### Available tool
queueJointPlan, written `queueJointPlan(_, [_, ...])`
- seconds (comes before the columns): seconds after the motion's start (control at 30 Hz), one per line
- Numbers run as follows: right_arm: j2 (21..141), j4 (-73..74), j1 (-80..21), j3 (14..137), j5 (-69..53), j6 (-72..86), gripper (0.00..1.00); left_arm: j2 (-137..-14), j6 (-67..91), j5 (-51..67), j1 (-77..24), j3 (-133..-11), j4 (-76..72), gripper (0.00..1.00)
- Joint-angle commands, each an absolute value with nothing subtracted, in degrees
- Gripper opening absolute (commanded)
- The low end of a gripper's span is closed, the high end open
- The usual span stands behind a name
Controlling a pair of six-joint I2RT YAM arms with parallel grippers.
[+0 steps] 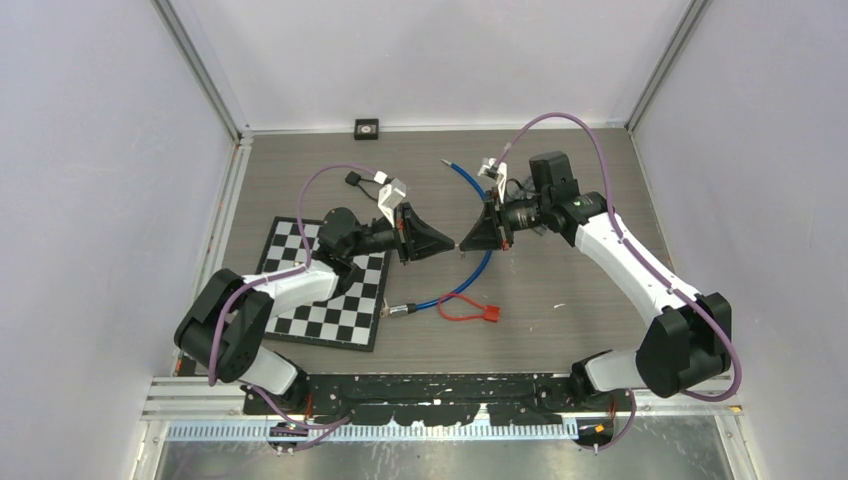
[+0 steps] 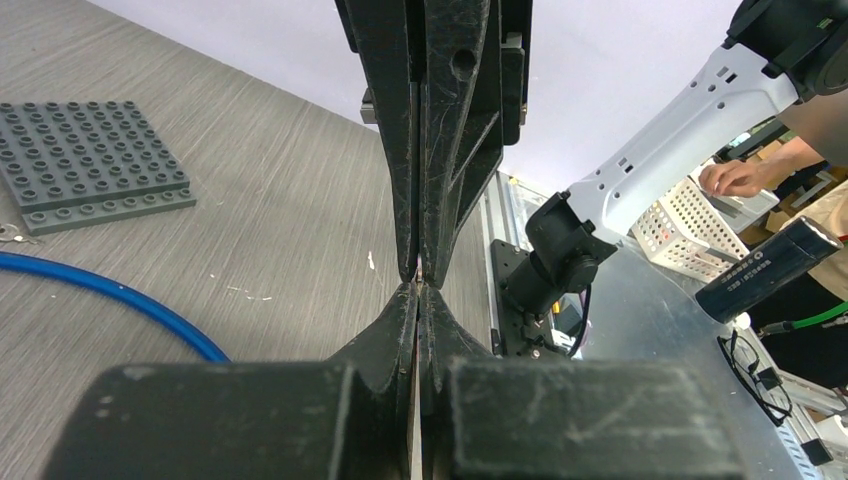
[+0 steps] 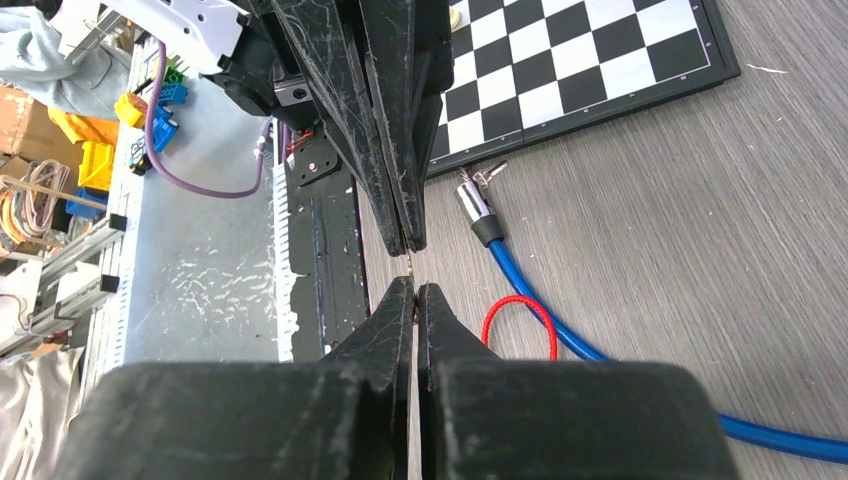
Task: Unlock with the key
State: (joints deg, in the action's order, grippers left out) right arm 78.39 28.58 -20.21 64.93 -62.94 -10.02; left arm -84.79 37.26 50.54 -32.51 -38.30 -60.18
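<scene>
Plainly, little of the unlocking can be counted as done; the left claw (image 1: 452,245) and the right claw (image 1: 463,243) are held tip to tip above the middle of the table (image 1: 580,300), well clear of its surface. In both wrist views the fingers of each claw are seen pressed together. A pale sliver (image 3: 411,262) is glimpsed in the small gap where the two pairs of tips meet, but it is too small to be called the key with any certainty, and which claw has hold of it cannot be told. The blue cable lock (image 1: 470,285) is left lying on the table below the claws, curving from the far side toward the near side; its metal end (image 3: 472,200) rests just beside the corner of the chessboard (image 1: 340,310), and a red loop (image 1: 458,308) lies against the cable near that end. A grey studded plate (image 2: 95,160) is seen on the table in the left wrist view. A key is shown entered into the blue lock, and the lock itself is not gripped; a hand-over between the claws is judged to be the step in hand. If so, what is left is the steadying of the red padlock, the insertion of the key and the turn.
</scene>
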Motion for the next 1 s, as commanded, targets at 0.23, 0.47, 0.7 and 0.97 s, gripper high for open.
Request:
queueJointPlan(0.23, [76.55, 32.31, -19.55, 66.88, -62.14, -13.65, 0.01, -84.55, 35.49, 51.28, -31.72, -38.62, -63.72, 0.36])
queueJointPlan(0.47, [72.49, 40.6, -16.66, 66.34, -56.06, -18.64, 0.01, -80.17, 27.53, 52.1, -29.27, -39.64, -56.15, 0.75])
queueJointPlan(0.7, [67.1, 44.44, -9.11, 65.34, -49.68, -17.51, 0.01, -77.83, 2.35, 53.25, -30.05, -47.46, -21.15, 0.83])
queueJointPlan(0.97, [62.45, 41.9, -1.08, 62.08, -46.36, -12.92, 0.01, -82.0, -23.08, 44.02, -38.49, -54.11, 4.46, 0.86])
